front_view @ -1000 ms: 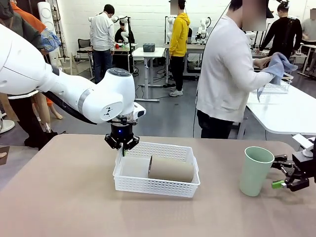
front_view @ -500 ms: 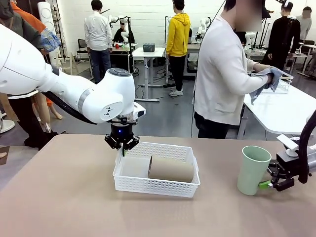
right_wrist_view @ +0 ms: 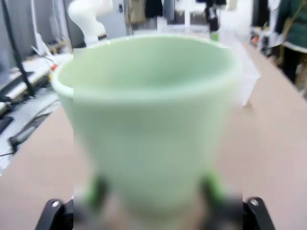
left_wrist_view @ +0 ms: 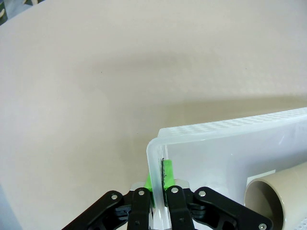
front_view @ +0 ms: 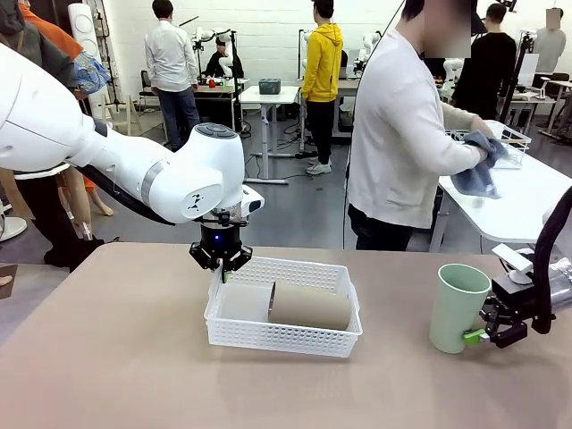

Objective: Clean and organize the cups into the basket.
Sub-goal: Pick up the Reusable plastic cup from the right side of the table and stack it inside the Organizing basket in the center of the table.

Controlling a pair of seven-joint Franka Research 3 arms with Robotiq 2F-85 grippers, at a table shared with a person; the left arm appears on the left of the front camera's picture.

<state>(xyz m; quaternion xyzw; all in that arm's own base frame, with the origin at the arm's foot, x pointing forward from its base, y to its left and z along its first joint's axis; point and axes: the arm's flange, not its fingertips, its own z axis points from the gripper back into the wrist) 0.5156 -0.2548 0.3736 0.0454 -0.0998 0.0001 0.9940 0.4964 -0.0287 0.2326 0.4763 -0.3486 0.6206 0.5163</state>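
The white lattice basket [front_view: 284, 337] sits mid-table with a tan cup [front_view: 309, 307] lying on its side inside. My left gripper [front_view: 221, 266] is shut on the basket's far-left wall. In the left wrist view its green pads [left_wrist_view: 166, 173] pinch that white wall [left_wrist_view: 230, 132], and the tan cup's mouth [left_wrist_view: 278, 196] shows at the lower right. A mint green cup [front_view: 458, 307] stands upright at the right. My right gripper [front_view: 487, 331] is open at its base. In the right wrist view the blurred green cup [right_wrist_view: 148, 105] stands between the two fingers [right_wrist_view: 98, 189].
A person in a white top stands beyond the table's far edge, side-on, wiping with a blue cloth [front_view: 475, 174] at a neighbouring white table [front_view: 518, 210]. Bare tabletop [front_view: 116, 357] stretches left of and in front of the basket.
My right gripper has slid left up to the green cup's base, and the cup has shifted slightly left. The left gripper and basket have not moved.
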